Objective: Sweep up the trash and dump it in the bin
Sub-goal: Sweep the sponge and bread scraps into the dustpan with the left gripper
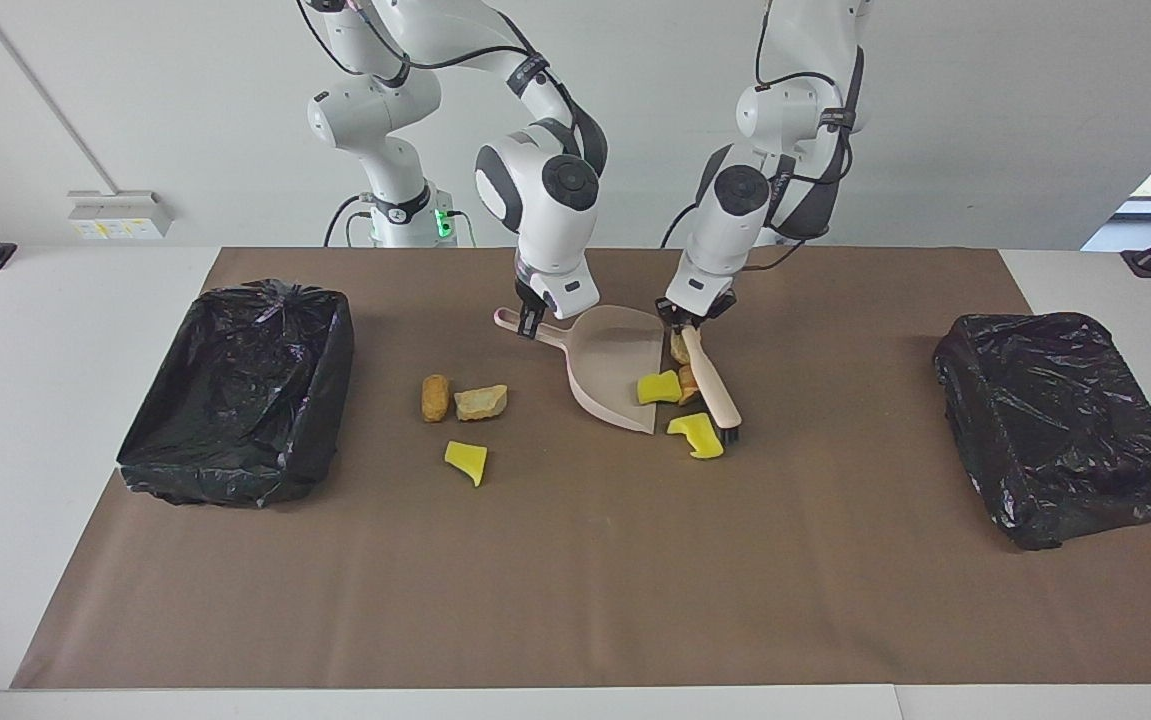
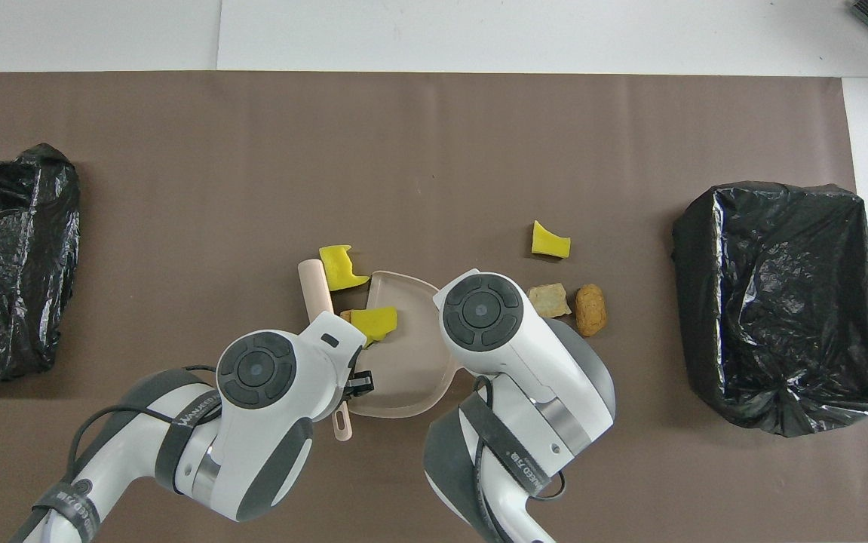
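Sweeping yellow sponge and tan bread-like trash scraps [image 1: 659,387] into pale pink plastic dustpan [image 1: 618,362], left gripper [image 1: 680,318] clamping beige wooden brush [image 1: 713,385], right gripper [image 1: 531,316] clamping dustpan handle; next, probably nudging the stray yellow chunk [image 1: 697,435] at the lip inside.

White wall [image 1: 985,110], white table [image 1: 55,330], brown mat [image 1: 575,580].

Both arms are glossy white Frankas with dark grey joint caps and round dimpled end covers. Black cables run along the links, strapped on with black bands with white lettering. Green lights glow at the bases.
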`<state>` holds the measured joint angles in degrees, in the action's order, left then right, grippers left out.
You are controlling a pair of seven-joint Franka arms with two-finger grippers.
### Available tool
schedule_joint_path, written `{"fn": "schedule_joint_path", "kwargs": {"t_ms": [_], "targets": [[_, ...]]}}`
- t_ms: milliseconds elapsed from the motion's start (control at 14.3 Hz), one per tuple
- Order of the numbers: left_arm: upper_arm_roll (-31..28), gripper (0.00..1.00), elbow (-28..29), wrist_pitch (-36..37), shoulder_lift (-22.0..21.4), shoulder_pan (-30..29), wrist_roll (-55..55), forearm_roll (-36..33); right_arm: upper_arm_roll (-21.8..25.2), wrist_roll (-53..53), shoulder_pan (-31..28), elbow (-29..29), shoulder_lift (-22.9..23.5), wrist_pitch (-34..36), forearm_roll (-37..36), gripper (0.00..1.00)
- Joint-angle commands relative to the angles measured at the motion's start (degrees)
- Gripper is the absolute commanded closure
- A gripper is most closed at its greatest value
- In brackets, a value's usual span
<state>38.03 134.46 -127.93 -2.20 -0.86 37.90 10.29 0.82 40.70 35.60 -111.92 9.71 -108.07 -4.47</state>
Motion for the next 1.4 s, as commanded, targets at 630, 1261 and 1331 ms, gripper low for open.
{"fn": "schedule_joint_path", "kwargs": {"t_ms": [630,1261,1331], "targets": [[0.21,1.0,-12.73,23.23,-0.17,0.16,-4.49,6.83,-0.29,-1.68,-0.53,-1.37,-0.74,-0.74,-0.8,1.0],[-9.19,1.0,-0.1,30.57,-12.72,0.33,-11.1,6.85,-0.38,3.48,-1.41,-3.48,-1.09,-2.41,-0.01,1.0],[-9.37,1.0,2.45,28.89,-14.82,0.5,-10.48,7.02,-0.38,4.29,-1.41,-3.48,-1.09,-2.41,-0.01,1.0]]}}
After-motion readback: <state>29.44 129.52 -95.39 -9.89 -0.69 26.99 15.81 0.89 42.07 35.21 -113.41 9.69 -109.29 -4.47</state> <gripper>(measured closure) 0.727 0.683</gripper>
